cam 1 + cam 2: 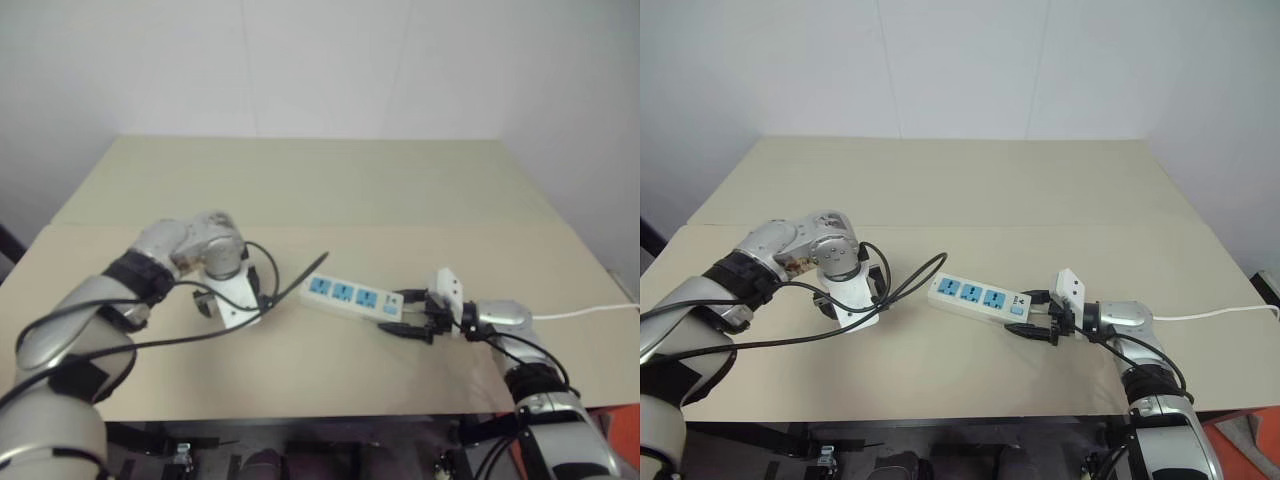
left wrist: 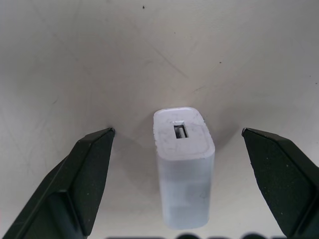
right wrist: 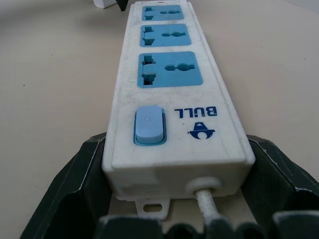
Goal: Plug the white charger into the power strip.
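The white charger stands on end on the table, its USB port facing up. My left gripper points down over it, open, with one black finger on each side and a gap to both. From the head views the left gripper hides the charger. The power strip lies flat right of it, with three blue sockets and a blue switch. My right gripper is shut on the strip's switch end, its fingers pressed against both sides.
The strip's thin white cord runs off to the table's right edge. A black cable from my left arm loops out toward the strip's far end. The beige table stretches back to a white wall.
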You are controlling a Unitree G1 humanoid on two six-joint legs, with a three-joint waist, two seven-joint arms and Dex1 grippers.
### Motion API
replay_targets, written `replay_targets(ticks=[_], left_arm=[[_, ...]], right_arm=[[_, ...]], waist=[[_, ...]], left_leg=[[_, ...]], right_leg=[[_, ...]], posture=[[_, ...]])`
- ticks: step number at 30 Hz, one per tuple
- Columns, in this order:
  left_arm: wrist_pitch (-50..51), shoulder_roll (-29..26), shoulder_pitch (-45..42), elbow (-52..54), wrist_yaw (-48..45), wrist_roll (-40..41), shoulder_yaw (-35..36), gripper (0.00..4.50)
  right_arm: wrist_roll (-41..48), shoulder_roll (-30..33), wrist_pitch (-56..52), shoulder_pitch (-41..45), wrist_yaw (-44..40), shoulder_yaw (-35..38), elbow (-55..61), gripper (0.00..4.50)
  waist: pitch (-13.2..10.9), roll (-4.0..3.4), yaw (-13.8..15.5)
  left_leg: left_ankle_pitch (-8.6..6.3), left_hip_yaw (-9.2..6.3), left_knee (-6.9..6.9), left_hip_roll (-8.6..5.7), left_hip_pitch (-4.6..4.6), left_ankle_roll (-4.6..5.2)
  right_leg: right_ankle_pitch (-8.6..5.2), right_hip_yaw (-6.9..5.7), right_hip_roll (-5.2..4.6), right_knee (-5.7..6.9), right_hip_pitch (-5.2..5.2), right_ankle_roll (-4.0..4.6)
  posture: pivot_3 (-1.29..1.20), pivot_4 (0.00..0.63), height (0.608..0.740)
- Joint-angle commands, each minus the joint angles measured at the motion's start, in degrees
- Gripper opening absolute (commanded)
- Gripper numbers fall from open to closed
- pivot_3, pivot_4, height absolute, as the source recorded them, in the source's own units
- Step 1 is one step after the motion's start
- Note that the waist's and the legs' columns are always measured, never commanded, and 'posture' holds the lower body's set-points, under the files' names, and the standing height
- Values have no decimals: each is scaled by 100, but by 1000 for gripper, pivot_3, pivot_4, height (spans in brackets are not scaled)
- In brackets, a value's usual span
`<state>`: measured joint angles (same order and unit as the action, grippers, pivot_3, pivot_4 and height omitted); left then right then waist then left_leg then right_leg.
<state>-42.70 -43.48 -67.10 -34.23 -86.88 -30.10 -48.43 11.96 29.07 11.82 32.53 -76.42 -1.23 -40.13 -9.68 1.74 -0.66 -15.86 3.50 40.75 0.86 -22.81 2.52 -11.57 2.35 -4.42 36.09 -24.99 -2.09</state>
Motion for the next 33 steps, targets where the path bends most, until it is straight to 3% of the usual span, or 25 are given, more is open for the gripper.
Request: replay_targets(ticks=[1, 9, 22, 26, 33], left_arm=[[-122, 112, 118, -167, 189, -212, 76, 4500], [-450, 327, 129, -366, 387, -382, 203, 4500], [-255, 179, 290, 273, -318, 121, 480, 4500], [-381, 155, 249, 144, -209, -133, 422, 3562], [-713, 251, 105, -284, 283, -570, 348, 1245]], right_arm=[[-38, 153, -42, -43, 26, 34, 3, 3424], [-71, 160, -28, -53, 40, 15, -10, 3424], [-121, 209, 18, -28, 18, -10, -93, 3424], [-94, 191, 3, 33, 8, 1, -132, 3424], [-102, 217, 20, 71, 10, 11, -182, 3424]], waist=[[3, -4, 6], [7, -12, 24], [7, -12, 23], [7, -12, 9], [8, -13, -11]], left_leg=[[0, 0, 0, -1, 2, 0], [-4, 2, -2, -1, 60, 6], [-8, -2, -1, 0, 54, 12], [-8, -2, -1, 0, 54, 12], [-8, -2, -1, 0, 61, 12]], right_leg=[[0, 0, 0, 0, 2, 0], [-3, -5, -2, -7, 68, -3], [-3, -5, -2, -13, 66, -4], [-3, -5, -2, -13, 66, -4], [-3, -3, -1, -8, 67, -4]], posture=[[0, 150, 740], [0, 150, 740], [0, 150, 740], [0, 150, 740], [0, 150, 740]])
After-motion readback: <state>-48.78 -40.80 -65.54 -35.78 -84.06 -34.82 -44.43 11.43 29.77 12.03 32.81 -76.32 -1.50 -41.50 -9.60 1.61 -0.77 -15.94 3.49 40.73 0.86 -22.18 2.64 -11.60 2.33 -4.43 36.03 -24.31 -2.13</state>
